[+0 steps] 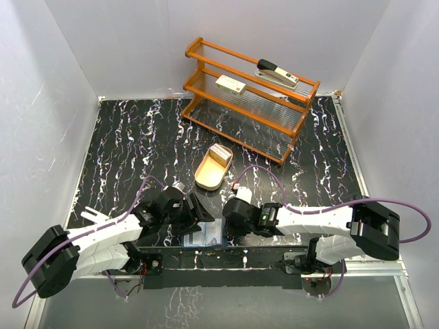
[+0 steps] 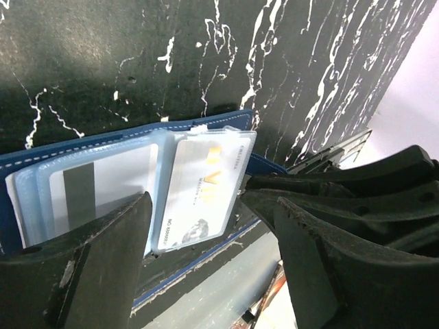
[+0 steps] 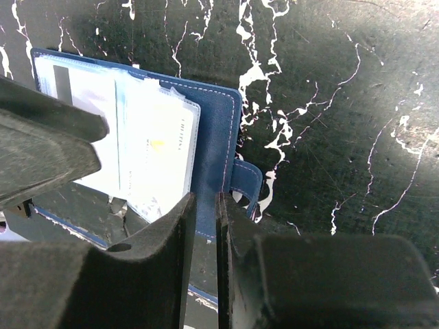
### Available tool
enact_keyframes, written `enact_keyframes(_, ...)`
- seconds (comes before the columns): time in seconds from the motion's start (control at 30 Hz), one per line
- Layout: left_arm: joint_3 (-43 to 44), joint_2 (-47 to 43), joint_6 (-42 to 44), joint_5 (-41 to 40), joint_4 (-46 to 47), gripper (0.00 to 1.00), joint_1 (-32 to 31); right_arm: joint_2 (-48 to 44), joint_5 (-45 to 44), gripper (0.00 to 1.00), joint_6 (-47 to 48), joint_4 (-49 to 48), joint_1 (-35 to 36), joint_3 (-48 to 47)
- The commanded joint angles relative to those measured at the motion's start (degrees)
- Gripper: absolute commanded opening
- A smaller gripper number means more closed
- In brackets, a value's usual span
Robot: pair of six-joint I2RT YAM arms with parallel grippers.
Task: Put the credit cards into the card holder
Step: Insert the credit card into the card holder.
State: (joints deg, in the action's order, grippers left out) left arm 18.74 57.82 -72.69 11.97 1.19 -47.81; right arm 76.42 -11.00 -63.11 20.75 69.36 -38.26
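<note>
Evidently mid-insertion: the right gripper (image 3: 206,204) pinches the open card holder's (image 3: 218,130) navy cover. The left gripper (image 2: 211,203), jaws apart, should next press the gold-marked credit card (image 2: 209,168) home.

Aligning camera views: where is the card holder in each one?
Top external: card holder sits low centre.
Left wrist: lower left, lying open.
Right wrist: upper left, lying open.
Landmark: gold-marked card in its pocket, both wrist views; too small to tell from above.
</note>
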Motion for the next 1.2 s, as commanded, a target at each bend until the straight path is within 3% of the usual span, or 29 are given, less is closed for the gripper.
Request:
enact_keyframes(0.0, -0.06, 3.28, -0.05, 1.45, 4.04, 0.7, -0.29, 0.48, -0.99, 0.17, -0.05, -2.45, 0.25, -1.5)
enact_keyframes(0.63, 1.01, 7.21, -5.99, 2.76, 13.87, 0.71, -4.04, 2.66, -2.74, 0.15, -0.7, -4.17, 0.33, 0.15)
enact_keyframes(1.03, 8.97, 1.85, -0.37, -5.02, -8.33, 0.74, -4.2, -4.67, -9.05, 0.22, -1.29, 9.36, 0.33, -3.83)
enact_keyframes(1.17, 11.51, -0.66, 2.3, -6.79, -15.47, 0.75, -3.0, -7.63, -8.37, 0.23, -1.46, 9.74, 0.33, -5.87)
